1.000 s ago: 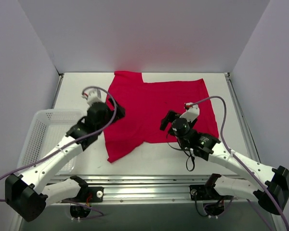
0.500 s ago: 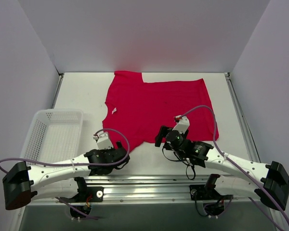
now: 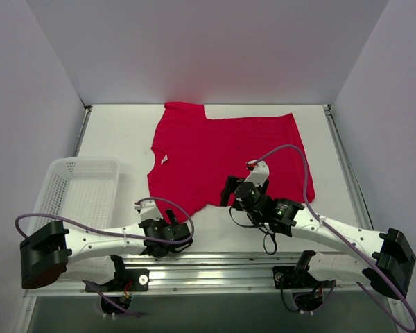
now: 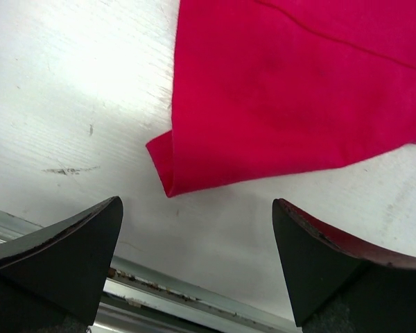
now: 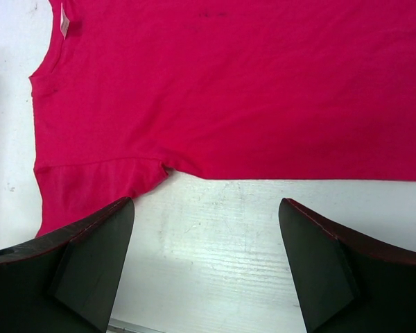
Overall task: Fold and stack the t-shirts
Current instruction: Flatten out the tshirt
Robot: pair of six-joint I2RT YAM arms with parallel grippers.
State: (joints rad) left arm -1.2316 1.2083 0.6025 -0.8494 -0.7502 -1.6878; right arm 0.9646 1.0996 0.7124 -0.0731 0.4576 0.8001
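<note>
Red t-shirt (image 3: pixel 222 152) spread flat on white table (image 3: pixel 118 135), left gripper (image 4: pixel 195 202) spread wide by sleeve corner, right gripper (image 5: pixel 206 201) spread wide by shirt's near edge, both empty

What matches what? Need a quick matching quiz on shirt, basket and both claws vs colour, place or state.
Things:
1. shirt
2. basket
3. left claw
4. right claw

Descriptions:
a. white, at the left
b. open, facing the underarm
c. red, spread out mid-scene
d. open, facing the sleeve corner

Pairs: 1-c, 2-a, 3-d, 4-b
</note>
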